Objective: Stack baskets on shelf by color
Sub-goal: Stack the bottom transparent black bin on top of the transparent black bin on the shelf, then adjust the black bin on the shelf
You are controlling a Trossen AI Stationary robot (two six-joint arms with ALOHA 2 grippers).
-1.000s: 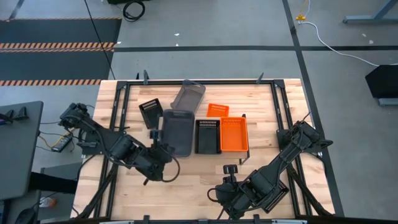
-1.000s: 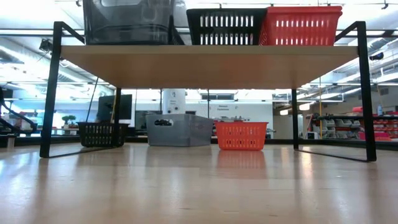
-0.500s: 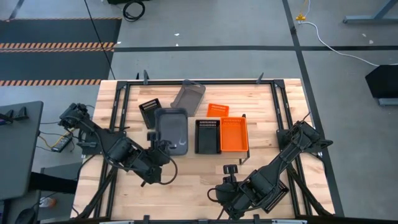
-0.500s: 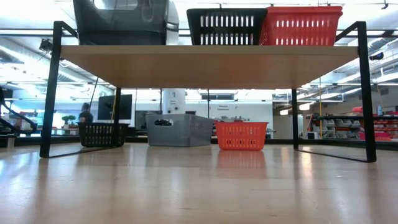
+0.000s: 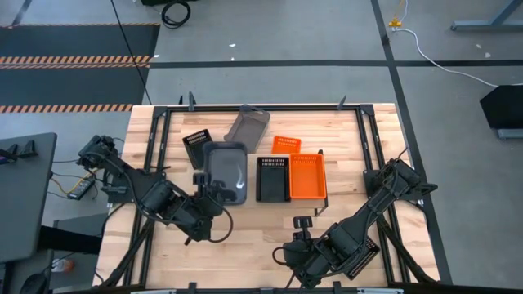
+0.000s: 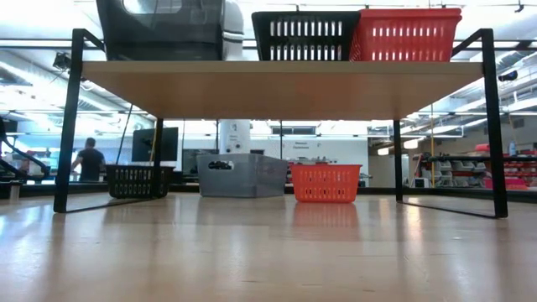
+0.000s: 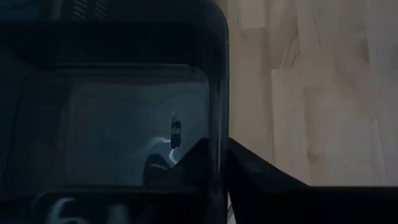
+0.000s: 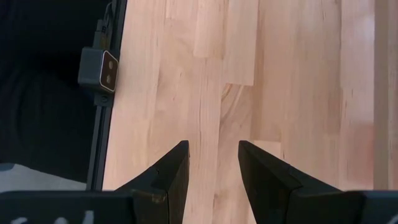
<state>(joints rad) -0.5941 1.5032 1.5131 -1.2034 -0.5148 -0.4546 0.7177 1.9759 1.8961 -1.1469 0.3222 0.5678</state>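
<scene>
**Carefully seating the grey basket on the shelf's left end**

Currently the left gripper (image 5: 214,193) is pinching the near rim of a grey basket (image 5: 225,170), its fingers nearly closed, one inside the wall and one outside, as the left wrist view suggests. That basket is sitting on the left end of the shelf (image 6: 277,84), with its near end appearing to overhang the near edge slightly and to be tilting. To its right on the shelf are standing a black basket (image 5: 272,178) and an orange basket (image 5: 307,176), side by side and touching.

To do this step well, the left arm is probably needing to push the basket farther onto the board until its base is lying flat, square with the black one beside it, before letting go. Releasing while it is tipping could let it slide off the near edge.

Beyond the shelf, on the table (image 5: 261,245), three more are waiting: a small black one (image 5: 197,143) at far left, another grey one (image 5: 248,125) lying askew, and a small orange one (image 5: 285,144).

The right gripper (image 8: 210,168) is idling near the table's near edge, fingers apart and holding nothing.
</scene>
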